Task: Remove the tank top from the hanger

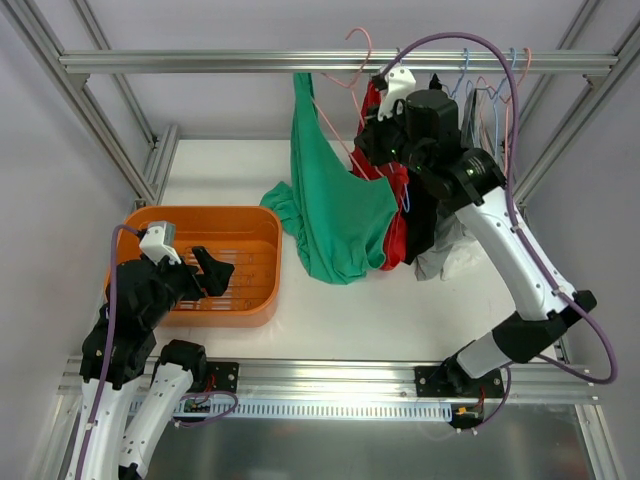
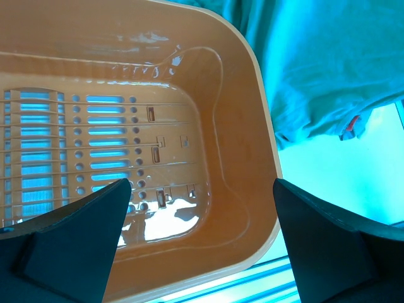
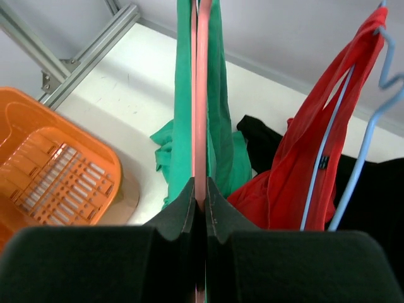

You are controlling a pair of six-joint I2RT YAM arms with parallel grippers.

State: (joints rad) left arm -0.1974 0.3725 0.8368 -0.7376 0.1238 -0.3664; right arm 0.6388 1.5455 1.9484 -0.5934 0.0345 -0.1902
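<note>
A green tank top [image 1: 335, 215] hangs on a pink hanger [image 1: 358, 62] below the top rail, its lower part sagging toward the table. In the right wrist view the green top [image 3: 218, 120] drapes on both sides of the pink hanger [image 3: 202, 95]. My right gripper [image 3: 201, 189] is shut on the pink hanger's bar, and it shows up high by the rail in the top view [image 1: 375, 125]. My left gripper [image 1: 212, 272] is open and empty over the orange basket [image 1: 255, 225]; its view shows the basket [image 2: 252, 113] and the green cloth [image 2: 322, 69].
A red garment [image 3: 315, 158] on a blue hanger [image 3: 363, 132] hangs right of the green top. Black cloth [image 3: 372, 183] and a grey garment [image 1: 440, 255] hang to the right of the red one. More hangers [image 1: 490, 85] crowd the rail at the right. Aluminium frame posts [image 1: 110, 120] border the table.
</note>
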